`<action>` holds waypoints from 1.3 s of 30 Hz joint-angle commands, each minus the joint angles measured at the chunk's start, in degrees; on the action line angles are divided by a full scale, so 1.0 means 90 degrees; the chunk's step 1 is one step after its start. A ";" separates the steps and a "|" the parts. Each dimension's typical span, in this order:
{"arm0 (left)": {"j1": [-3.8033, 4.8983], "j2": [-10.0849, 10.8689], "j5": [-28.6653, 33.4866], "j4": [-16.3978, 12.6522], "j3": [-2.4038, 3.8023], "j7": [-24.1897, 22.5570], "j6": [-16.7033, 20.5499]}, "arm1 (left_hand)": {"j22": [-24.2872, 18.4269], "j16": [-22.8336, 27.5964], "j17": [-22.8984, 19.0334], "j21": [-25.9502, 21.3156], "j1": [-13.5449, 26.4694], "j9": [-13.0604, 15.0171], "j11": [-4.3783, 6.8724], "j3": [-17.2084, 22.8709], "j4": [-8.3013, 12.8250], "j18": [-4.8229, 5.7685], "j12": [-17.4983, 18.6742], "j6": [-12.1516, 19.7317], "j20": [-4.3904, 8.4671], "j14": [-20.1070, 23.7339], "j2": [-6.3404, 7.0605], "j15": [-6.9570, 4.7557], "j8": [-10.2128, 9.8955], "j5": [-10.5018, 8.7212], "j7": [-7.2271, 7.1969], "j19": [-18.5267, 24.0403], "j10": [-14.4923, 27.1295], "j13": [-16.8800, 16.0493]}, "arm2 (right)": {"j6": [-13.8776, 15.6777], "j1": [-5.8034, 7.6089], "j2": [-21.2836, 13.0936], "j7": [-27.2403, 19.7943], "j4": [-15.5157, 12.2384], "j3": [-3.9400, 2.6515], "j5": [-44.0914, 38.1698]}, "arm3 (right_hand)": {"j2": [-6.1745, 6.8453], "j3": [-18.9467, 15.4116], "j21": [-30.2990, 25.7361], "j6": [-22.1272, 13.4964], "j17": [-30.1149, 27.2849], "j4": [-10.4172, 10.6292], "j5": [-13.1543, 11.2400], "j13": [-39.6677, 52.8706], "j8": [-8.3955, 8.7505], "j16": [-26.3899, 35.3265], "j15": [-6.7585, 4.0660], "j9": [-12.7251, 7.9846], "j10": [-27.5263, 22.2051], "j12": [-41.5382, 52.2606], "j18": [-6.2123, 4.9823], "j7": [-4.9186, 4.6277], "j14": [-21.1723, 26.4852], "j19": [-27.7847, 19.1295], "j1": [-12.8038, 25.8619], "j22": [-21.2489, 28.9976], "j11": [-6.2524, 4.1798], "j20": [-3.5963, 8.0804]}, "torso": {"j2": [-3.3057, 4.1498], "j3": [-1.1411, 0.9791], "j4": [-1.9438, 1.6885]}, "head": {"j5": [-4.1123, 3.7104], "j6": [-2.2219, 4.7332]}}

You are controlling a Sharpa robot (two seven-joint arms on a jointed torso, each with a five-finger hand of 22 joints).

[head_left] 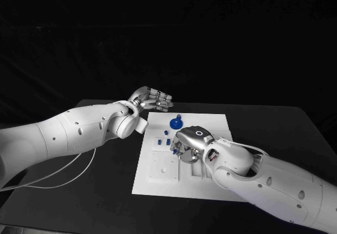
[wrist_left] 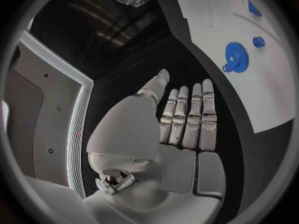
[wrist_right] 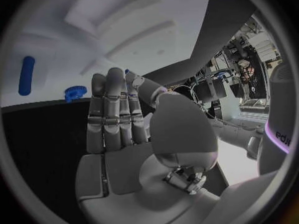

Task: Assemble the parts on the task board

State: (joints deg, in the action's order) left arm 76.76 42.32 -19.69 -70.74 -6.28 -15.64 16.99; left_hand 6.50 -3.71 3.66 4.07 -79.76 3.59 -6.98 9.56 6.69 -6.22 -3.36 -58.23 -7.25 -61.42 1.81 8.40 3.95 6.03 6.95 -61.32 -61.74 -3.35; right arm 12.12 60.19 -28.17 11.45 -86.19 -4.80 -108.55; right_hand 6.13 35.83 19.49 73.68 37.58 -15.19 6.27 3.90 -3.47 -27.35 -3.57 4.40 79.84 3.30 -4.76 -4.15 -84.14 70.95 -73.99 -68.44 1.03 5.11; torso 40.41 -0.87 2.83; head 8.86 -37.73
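Observation:
The white task board (head_left: 165, 178) lies mid-table. On its far part sit a large blue gear (head_left: 176, 123), a small blue piece (head_left: 165, 131) and two short blue pegs (head_left: 160, 142). My right hand (head_left: 189, 144) hovers over the board's middle, fingers curled to meet the thumb (wrist_right: 112, 114), with a small blue piece held between them. A speck of blue (wrist_right: 127, 71) shows by its thumb tip. A blue peg (wrist_right: 26, 74) and a small gear (wrist_right: 76, 92) lie beyond those fingers. My left hand (head_left: 151, 100) is flat and empty (wrist_left: 184, 122) off the board's far left corner, apart from the large gear (wrist_left: 236, 57).
The black table (head_left: 105, 195) surrounds the board. White cables (head_left: 63, 170) hang under my left arm at the left. The board (wrist_left: 261, 89) has raised white fixtures and slots on its near half (head_left: 161, 170).

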 commanded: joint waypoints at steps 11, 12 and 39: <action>0.0009 -0.0034 0.0118 -0.0031 0.0006 -0.0048 -0.0051 | -0.0015 0.0029 -0.0004 0.0022 0.0025 -0.0001 -0.0034 0.0015 -0.0028 0.0018 0.0005 -0.0014 -0.0010 -0.0013 -0.0049 -0.0034 0.0011 0.0002 0.0047 -0.0024 0.0018 0.0003 | -0.0099 -0.0058 0.0181 -0.0022 0.0115 0.0155 -0.0299 | -0.0023 -0.0008 -0.0124 0.0040 -0.0011 -0.0042 0.0053 0.0004 -0.0022 -0.0041 -0.0040 0.0013 0.0067 0.0019 -0.0121 -0.0018 -0.0116 0.0064 0.0074 -0.0075 -0.0003 -0.0002 | -0.0003 0.0006 0.0000 | 0.0073 -0.0088; 0.0009 -0.0034 0.0119 -0.0032 0.0006 -0.0048 -0.0052 | -0.0015 0.0029 -0.0004 0.0022 0.0025 -0.0001 -0.0034 0.0015 -0.0028 0.0018 0.0005 -0.0014 -0.0010 -0.0013 -0.0049 -0.0034 0.0011 0.0002 0.0047 -0.0024 0.0018 0.0003 | -0.0102 -0.0059 0.0183 -0.0022 0.0117 0.0161 -0.0301 | -0.0023 -0.0008 -0.0124 0.0040 -0.0011 -0.0042 0.0053 0.0004 -0.0022 -0.0041 -0.0040 0.0013 0.0067 0.0019 -0.0121 -0.0018 -0.0116 0.0064 0.0074 -0.0075 -0.0003 -0.0002 | -0.0003 0.0007 -0.0001 | 0.0074 -0.0090; 0.0009 -0.0021 0.0121 -0.0014 0.0006 -0.0042 -0.0058 | -0.0059 0.0027 -0.0003 0.0023 0.0005 -0.0001 -0.0038 -0.0002 -0.0047 0.0020 0.0004 -0.0011 -0.0009 -0.0008 -0.0044 -0.0037 0.0011 0.0003 0.0054 -0.0029 0.0017 0.0002 | -0.0281 -0.0084 0.0135 -0.0030 0.0093 0.0226 -0.0326 | -0.0027 -0.0021 -0.0219 0.0043 -0.0017 -0.0063 0.0086 0.0004 -0.0021 -0.0051 -0.0040 0.0014 0.0071 0.0019 -0.0119 -0.0017 -0.0111 0.0097 0.0086 -0.0155 -0.0005 -0.0001 | -0.0004 -0.0001 0.0017 | 0.0133 -0.0154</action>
State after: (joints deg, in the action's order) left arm 76.76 42.20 -19.03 -70.80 -6.28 -15.61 16.89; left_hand 6.02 -3.71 3.66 4.07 -79.76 3.59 -6.98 9.56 6.69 -6.22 -3.36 -58.23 -7.25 -61.42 1.81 8.40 3.95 6.03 6.95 -61.32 -61.74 -3.36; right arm 10.74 59.54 -26.89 11.33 -85.30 -2.86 -110.60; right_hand 5.89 35.58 17.88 73.71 37.48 -15.43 6.88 3.85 -3.48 -27.56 -3.55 4.46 80.06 3.24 -4.75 -4.34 -84.15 71.36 -73.75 -69.79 0.82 5.10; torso 40.36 -0.88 2.97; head 10.01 -39.08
